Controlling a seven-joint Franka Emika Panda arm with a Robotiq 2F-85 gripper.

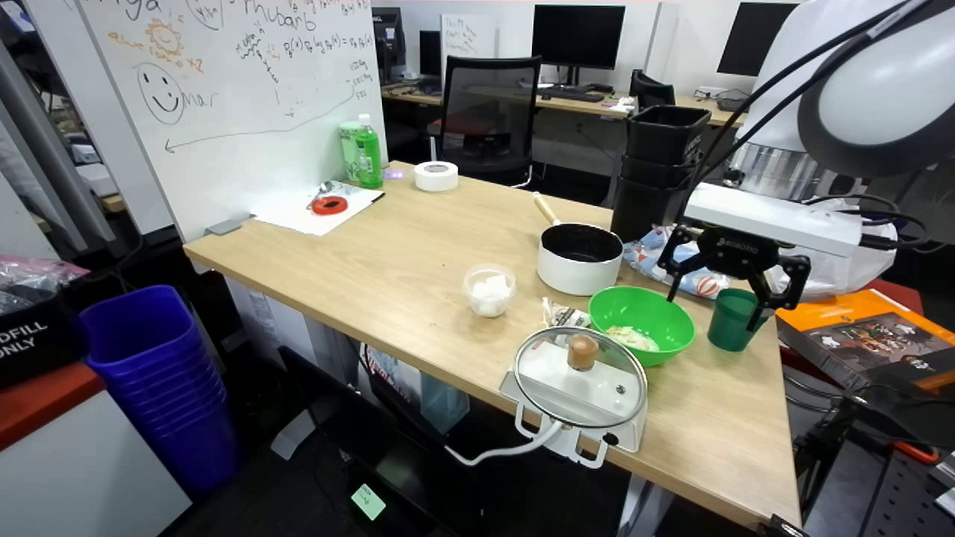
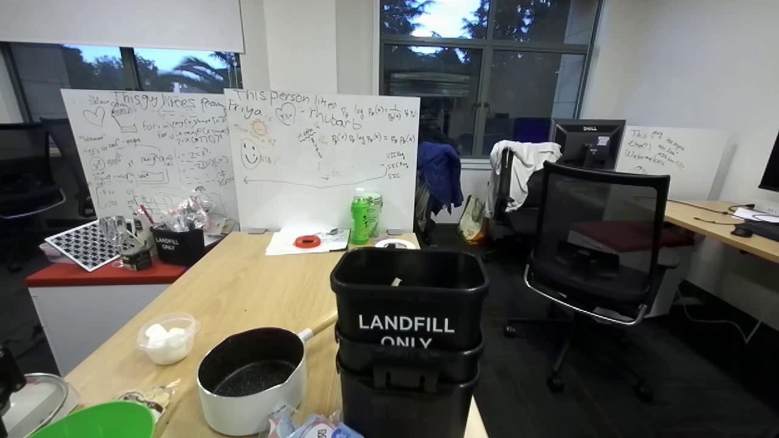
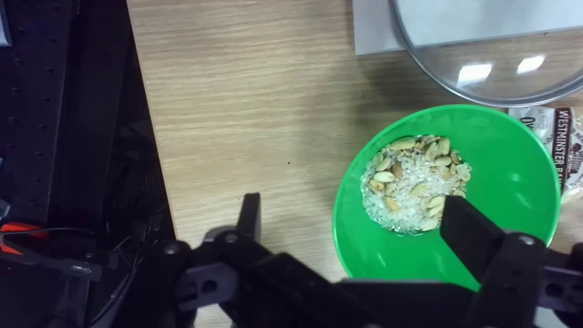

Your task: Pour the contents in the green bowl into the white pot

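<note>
Table (image 1: 388, 253): pale wood top, with the task items on it. Bins (image 2: 408, 319): black stack, the top one lettered LANDFILL ONLY

Pot (image 2: 255, 407): upright near the bins; in an exterior view I can look down onto its speckled black floor. Bowl (image 3: 505, 141): green, upright on the table, near the pot on the side away from its handle. Lid (image 1: 580, 379): glass, just beside the bowl

Gripper (image 3: 351, 199): fingers (image 3: 469, 234) spread wide, with hold of nothing. In the wrist view one finger overlies the inside of the bowl, its tip over the edge of the heap; the other overlies the table past the rim, so I have a stretch of rim lying between the two. Tip height above the rim I cannot tell from here. In an exterior view one tip shows against the bowl, the other against the dark-green cup (image 1: 725, 324)

By view: both exterior views give me the pot and the tub (image 1: 490, 292) of white pieces. Packet (image 3: 567, 146) lies just beside the bowl; I can read WESTMINSTER on it only in the wrist view. Load (image 1: 633, 339) is a pale mass in an exterior view; the wrist view separates it into nuts (image 3: 403, 144) and white grains (image 3: 412, 174)
</note>
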